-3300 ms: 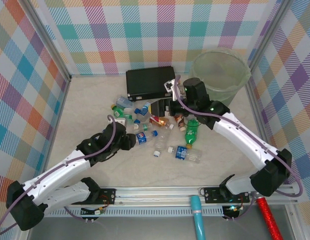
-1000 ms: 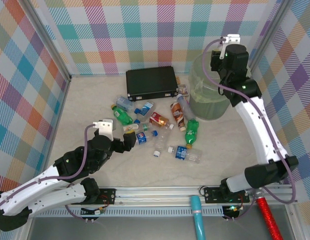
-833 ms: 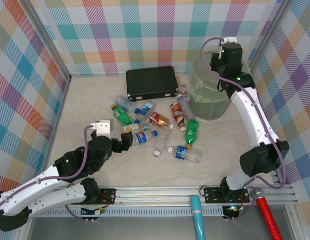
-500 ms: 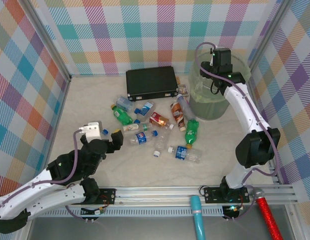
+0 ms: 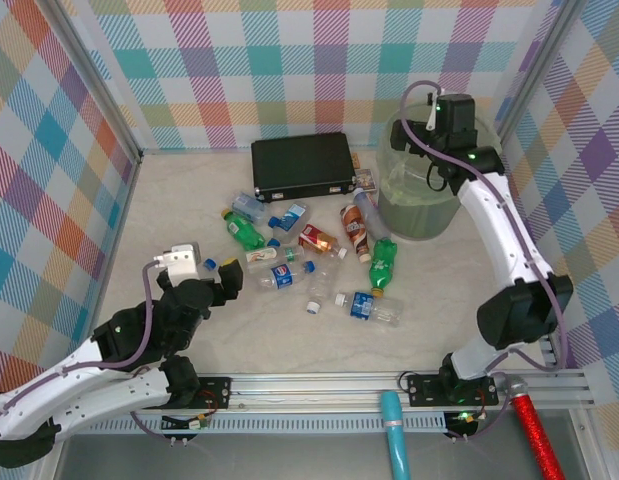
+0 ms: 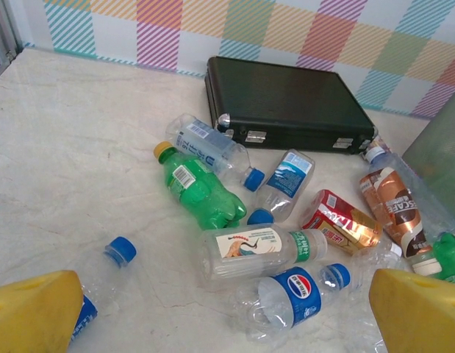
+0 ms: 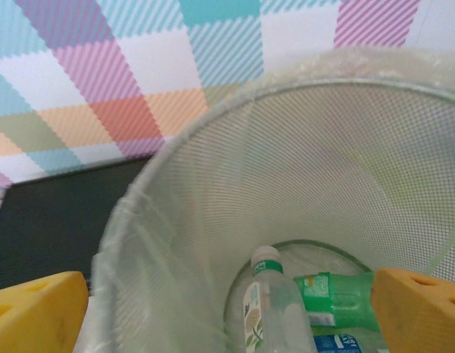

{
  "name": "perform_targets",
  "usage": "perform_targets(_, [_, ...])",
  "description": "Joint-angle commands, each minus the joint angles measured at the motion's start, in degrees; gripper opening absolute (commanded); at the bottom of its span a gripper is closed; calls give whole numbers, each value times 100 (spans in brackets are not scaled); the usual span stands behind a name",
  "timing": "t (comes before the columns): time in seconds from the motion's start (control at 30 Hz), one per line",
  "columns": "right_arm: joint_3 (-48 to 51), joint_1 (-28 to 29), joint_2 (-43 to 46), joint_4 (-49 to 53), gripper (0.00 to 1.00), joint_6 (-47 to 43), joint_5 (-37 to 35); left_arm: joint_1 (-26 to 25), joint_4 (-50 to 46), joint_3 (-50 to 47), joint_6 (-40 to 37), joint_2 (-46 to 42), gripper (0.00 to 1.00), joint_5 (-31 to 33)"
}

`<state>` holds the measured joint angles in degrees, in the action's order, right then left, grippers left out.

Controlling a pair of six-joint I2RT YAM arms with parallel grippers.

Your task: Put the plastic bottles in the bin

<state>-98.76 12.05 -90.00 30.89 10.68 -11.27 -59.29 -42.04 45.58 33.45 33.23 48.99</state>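
Right hand (image 5: pixel 437 135) hangs over the bin (image 5: pixel 429 215), its yellow fingers (image 7: pixel 36 309) wide apart with nothing between them. Through the right wrist camera you look into the bag-lined bin: a clear bottle (image 7: pixel 267 312) with a white cap leans neck-up toward the lens, a green bottle (image 7: pixel 337 290) lies on its side behind it, long axis left-right, and a blue-labelled bottle (image 7: pixel 337 344) shows at the frame edge. The left hand (image 5: pixel 221 270) is well above the desk (image 5: pixel 169 200), jaws spread and empty, at the near side of the loose plastic bottles (image 5: pixel 319 262). All of them lie flat. The green one (image 6: pixel 198 193) runs diagonally with its yellow cap toward the far left. The Pepsi bottle (image 6: pixel 293 294) points its blue cap right. The black case (image 6: pixel 286 103) sits behind them.
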Motion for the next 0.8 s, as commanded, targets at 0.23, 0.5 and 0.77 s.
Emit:
perform_targets(0.23, [522,442,1206,65,99,321,894,228,121,29,127,616,99,-195])
perform_targets(0.5, [1323,1648,1726,-78,99,165,819,1438,356,-14,157,1155,100,-1441])
perform_targets(0.77, [2110,2577,1915,-375,99,402,884,2939,373,-74,262,1675,100,-2317])
